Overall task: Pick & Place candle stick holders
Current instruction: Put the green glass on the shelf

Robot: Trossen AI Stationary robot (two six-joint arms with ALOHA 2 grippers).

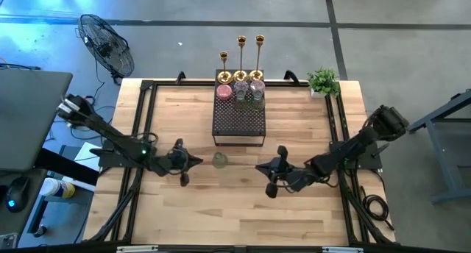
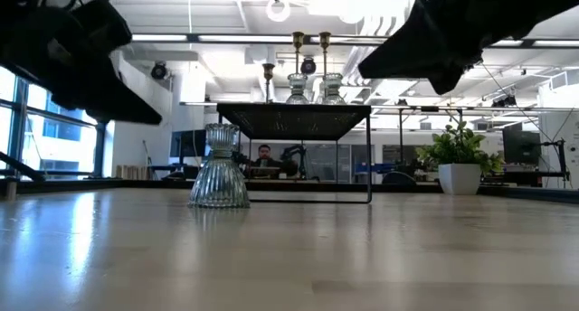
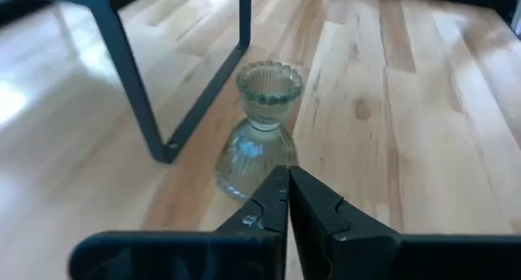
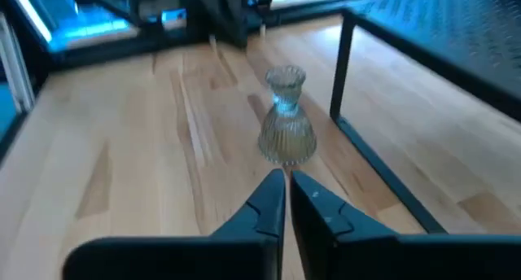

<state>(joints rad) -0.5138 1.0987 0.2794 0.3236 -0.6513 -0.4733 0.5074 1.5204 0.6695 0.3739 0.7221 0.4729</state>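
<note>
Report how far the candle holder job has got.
Not done yet: three gold candlesticks and several glass cups stand at the far end of the black mesh stand. In hand: nothing; the left gripper and right gripper are both shut and empty. Left: one clear glass holder stands upright on the table between them, in front of the stand.

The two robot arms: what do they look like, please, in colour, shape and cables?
Both arms are dark, nearly black, built of slim jointed segments. The left gripper and right gripper each have two flat, tapered black fingers. A small green light glows on the left arm. Black cables lie coiled near the right arm's base.
</note>
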